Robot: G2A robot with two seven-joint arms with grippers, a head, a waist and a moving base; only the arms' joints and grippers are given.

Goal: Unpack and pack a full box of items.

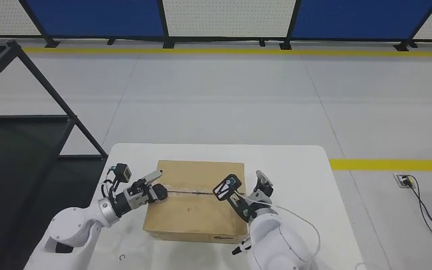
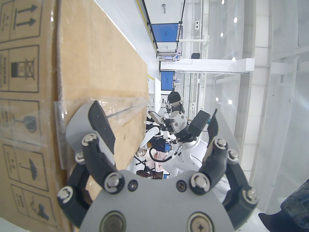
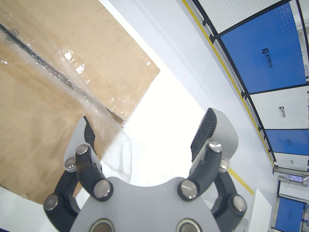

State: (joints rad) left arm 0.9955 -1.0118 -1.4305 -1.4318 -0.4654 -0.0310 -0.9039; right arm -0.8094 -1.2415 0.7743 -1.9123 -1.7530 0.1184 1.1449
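Note:
A closed brown cardboard box sits in the middle of the white table. Clear tape runs along its top seam. My left gripper is open at the box's left end, where the tape folds over the edge. In the left wrist view one pad lies over the taped edge of the box. My right gripper is open at the box's right end. In the right wrist view one finger is against the box corner, beside a loose end of tape; the other finger hangs over bare table.
A black metal frame stands on the floor to the table's left. Blue and white partition panels line the back. White table surface shows all around the box, widest on the right.

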